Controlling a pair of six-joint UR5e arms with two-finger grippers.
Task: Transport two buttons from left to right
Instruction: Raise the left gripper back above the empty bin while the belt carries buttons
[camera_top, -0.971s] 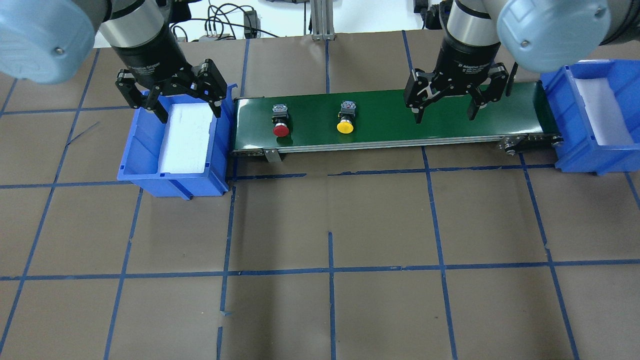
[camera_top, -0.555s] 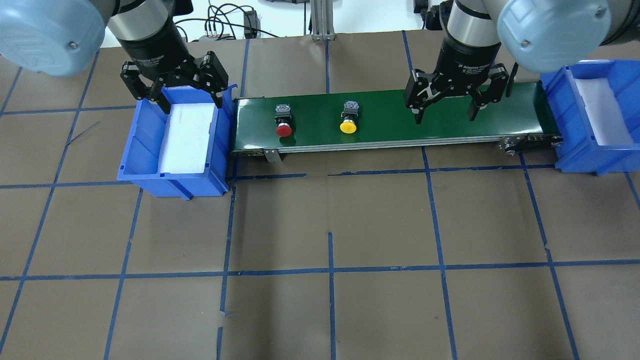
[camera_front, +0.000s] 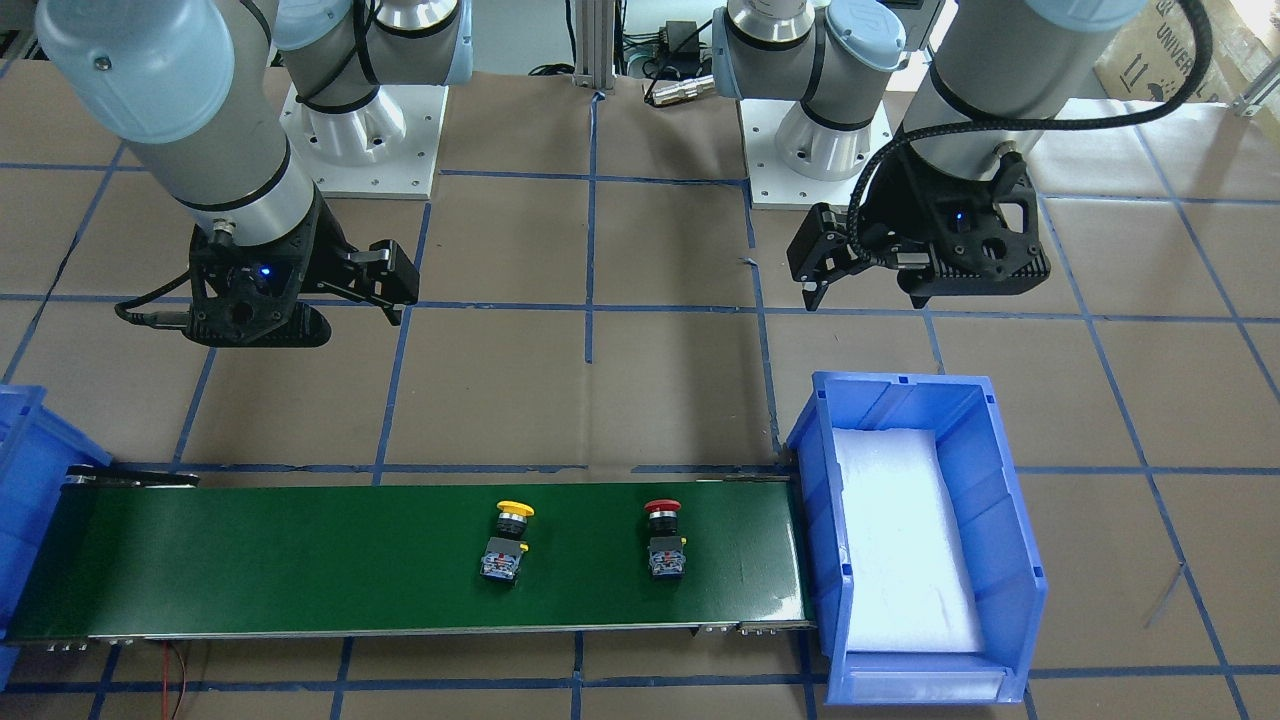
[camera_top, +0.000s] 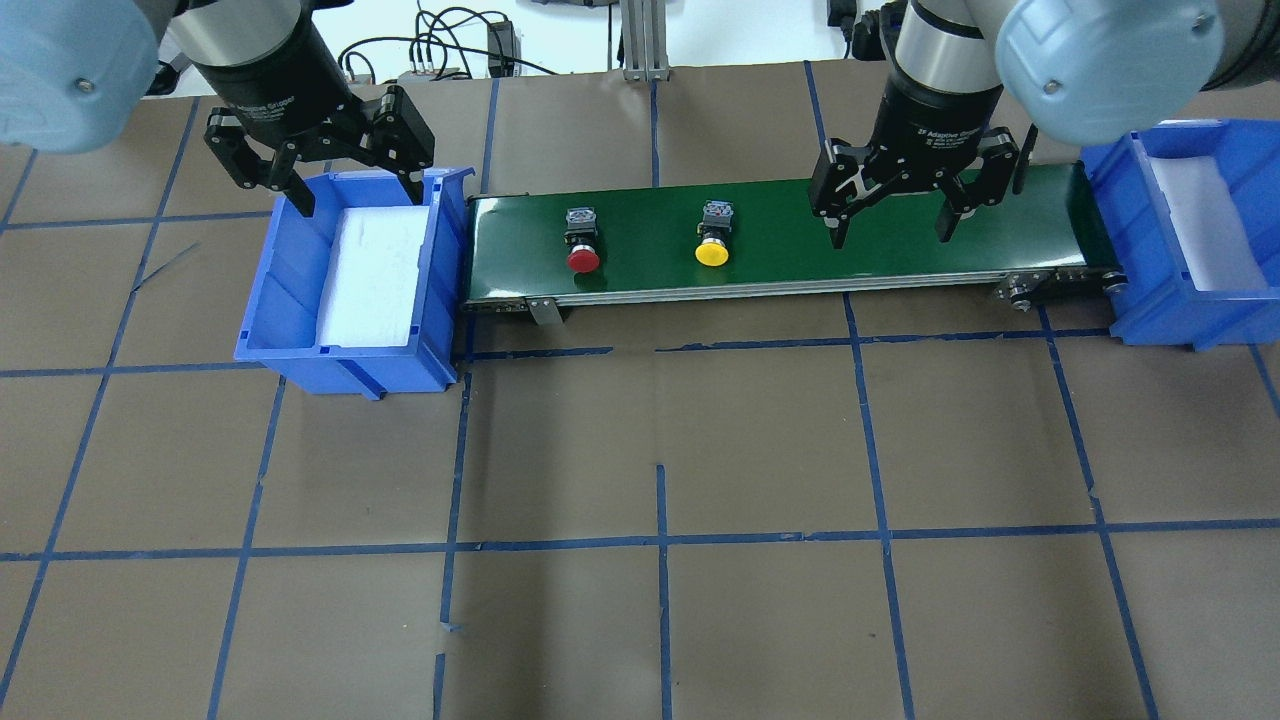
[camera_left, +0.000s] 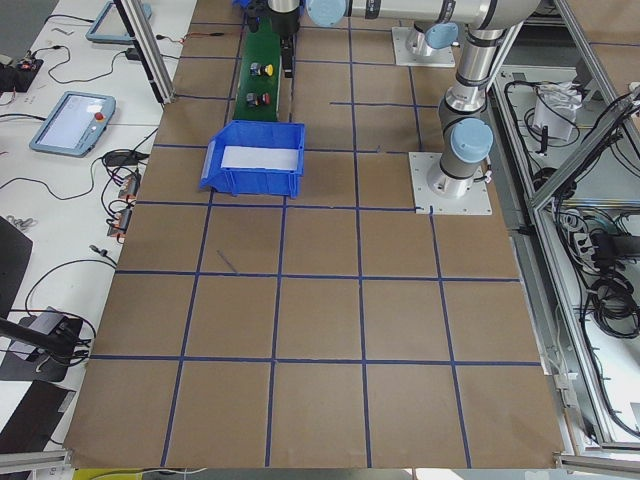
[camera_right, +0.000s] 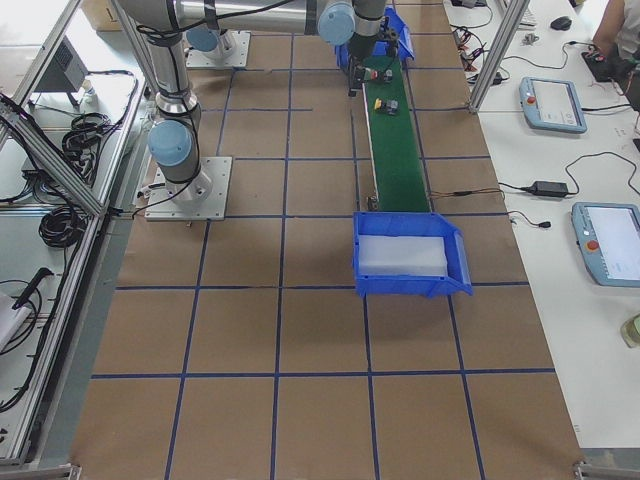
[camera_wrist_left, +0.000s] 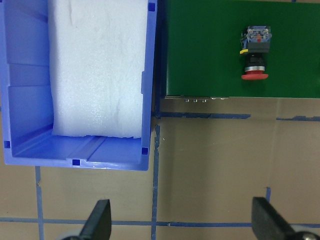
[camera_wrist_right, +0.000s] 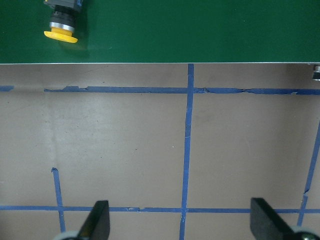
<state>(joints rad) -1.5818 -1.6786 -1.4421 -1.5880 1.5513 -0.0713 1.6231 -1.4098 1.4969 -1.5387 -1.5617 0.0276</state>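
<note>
Two buttons (camera_top: 583, 240) crosswise, seemingly flat, caps toward robot

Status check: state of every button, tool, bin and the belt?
Belt: carries both buttons.
Red button: on its side, ungripped.
Yellow button: on its side, ungripped.
Left bin: foam liner only, no buttons.
Right bin: foam liner only, no buttons.
Left tool: open, empty, raised near left bin.
Right tool: open, empty, raised near belt.
</note>
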